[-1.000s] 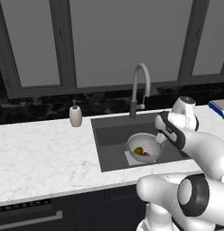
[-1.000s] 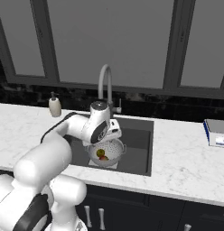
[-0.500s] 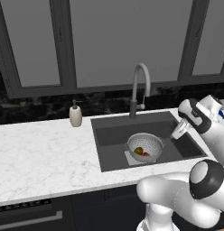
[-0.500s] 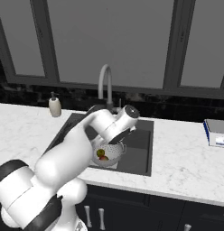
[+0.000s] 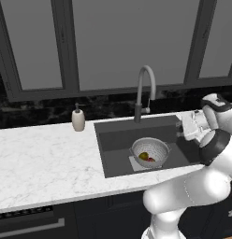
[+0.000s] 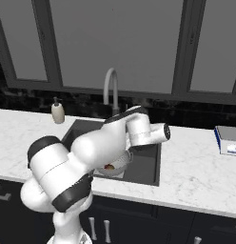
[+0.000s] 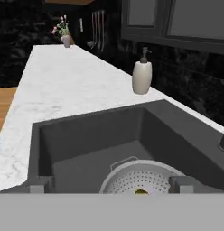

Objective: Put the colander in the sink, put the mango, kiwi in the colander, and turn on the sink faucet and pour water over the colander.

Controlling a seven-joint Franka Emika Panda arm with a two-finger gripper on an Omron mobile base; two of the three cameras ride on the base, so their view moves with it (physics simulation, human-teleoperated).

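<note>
The silver perforated colander [image 5: 149,150] sits on the floor of the dark grey sink [image 5: 118,140]. Inside it lie the olive-green kiwi [image 5: 143,155] and the red mango [image 5: 151,160]. My gripper [image 5: 182,130] hangs open and empty over the sink's right rim, off to the right of the colander and pointing back across the basin. In the hand view the gripper [image 7: 109,185] looks over the colander [image 7: 141,177], with a sliver of kiwi [image 7: 141,192] at the bottom edge. The grey gooseneck sink faucet [image 5: 145,88] stands behind the basin. No water is running. In the right base view my arm hides most of the colander [image 6: 119,165].
A white soap dispenser [image 5: 78,120] stands on the marble counter [image 5: 43,163] left of the sink, against the dark backsplash. A blue and white book [image 6: 228,139] lies on the counter far right. A small vase of flowers [image 7: 65,37] stands at the counter's far end.
My arm has swung from above the colander to the sink's right side, and the hand has turned to face back across the basin. The jaws stayed open. Colander and fruit have not moved.
</note>
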